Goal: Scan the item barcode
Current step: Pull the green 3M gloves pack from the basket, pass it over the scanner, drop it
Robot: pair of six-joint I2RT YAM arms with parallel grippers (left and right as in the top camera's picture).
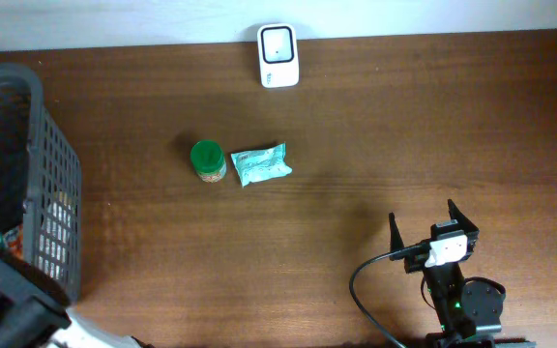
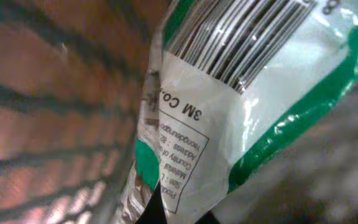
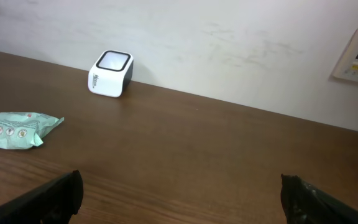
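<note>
My left gripper is clamped on a green-and-white packet, its barcode cut off at the frame's top. My right gripper stands wide open over the table.

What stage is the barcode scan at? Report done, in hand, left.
Done: the green jar and wipes pack lie out on the table.
In hand: the left gripper, down at the basket, is shut on a green-and-white packet.
Left: carry it to the scanner. The right gripper waits open.
</note>
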